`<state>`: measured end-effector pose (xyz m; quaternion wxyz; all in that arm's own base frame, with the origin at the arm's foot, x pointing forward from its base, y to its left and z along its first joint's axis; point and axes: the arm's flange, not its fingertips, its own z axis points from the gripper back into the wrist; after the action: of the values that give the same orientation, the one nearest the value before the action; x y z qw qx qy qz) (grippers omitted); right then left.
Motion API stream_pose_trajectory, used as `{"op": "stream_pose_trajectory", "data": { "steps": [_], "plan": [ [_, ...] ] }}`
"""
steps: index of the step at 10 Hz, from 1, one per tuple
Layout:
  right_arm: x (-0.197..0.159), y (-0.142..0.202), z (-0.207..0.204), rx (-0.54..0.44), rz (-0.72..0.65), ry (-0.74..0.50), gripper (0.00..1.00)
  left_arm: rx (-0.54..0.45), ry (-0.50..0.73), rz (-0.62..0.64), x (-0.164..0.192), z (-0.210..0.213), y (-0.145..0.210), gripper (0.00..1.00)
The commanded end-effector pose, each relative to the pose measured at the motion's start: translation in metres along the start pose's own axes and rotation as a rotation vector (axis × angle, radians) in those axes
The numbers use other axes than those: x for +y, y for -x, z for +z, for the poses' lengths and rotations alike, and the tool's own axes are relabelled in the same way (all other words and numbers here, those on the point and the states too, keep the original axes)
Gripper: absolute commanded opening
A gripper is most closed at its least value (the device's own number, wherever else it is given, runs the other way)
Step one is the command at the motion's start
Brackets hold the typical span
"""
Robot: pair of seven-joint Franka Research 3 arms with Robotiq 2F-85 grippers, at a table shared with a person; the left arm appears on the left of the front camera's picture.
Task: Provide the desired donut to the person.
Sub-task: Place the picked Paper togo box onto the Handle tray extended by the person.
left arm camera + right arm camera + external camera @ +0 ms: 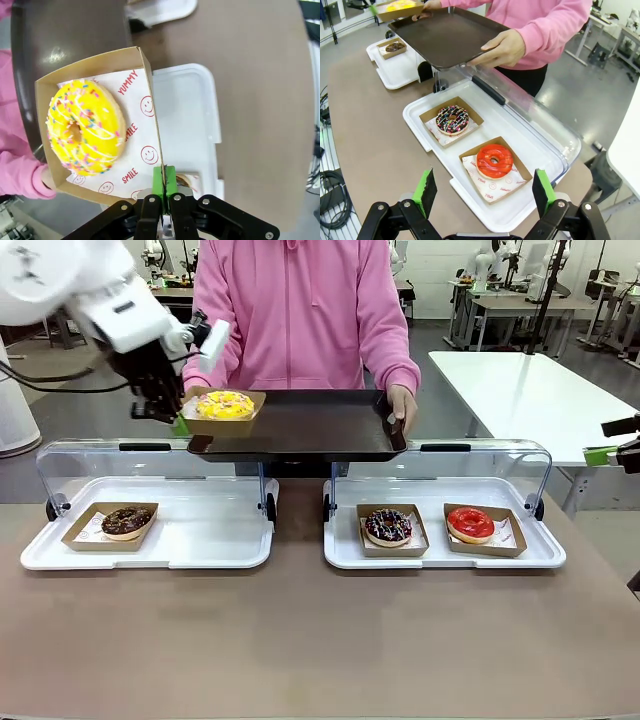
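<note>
Box (146,85) of yellow donut (86,127) clamped in left end effector (170,175), at corner of tray (300,425) held by person (300,310); right end effector (484,189) apart.

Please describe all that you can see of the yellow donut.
The yellow donut is a ring with yellow icing, thin white stripes and coloured sprinkles. It lies flat on printed paper in an open brown card box. The left gripper is shut on the box's wall, over one end of the dark tray held by the person.
</note>
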<state>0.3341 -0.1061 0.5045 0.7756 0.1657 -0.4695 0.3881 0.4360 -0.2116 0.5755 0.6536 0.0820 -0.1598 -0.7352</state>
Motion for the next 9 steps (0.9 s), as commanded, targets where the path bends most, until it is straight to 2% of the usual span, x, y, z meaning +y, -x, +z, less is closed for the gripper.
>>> {"op": "stream_pose_trajectory", "data": {
  "steps": [1, 6, 9],
  "plan": [
    [-0.002, 0.001, -0.003, -0.024, 0.003, -0.011, 1.0, 0.036, -0.054, -0.016, 0.032, -0.004, -0.009, 0.02],
    [-0.002, 0.001, -0.003, -0.024, 0.003, -0.011, 1.0, 0.061, -0.037, -0.041, 0.064, -0.054, -0.015, 0.02],
    [-0.002, 0.001, -0.003, -0.024, 0.003, -0.011, 1.0, 0.021, -0.033, -0.003, 0.07, -0.072, -0.014, 0.02]
  ]
}}
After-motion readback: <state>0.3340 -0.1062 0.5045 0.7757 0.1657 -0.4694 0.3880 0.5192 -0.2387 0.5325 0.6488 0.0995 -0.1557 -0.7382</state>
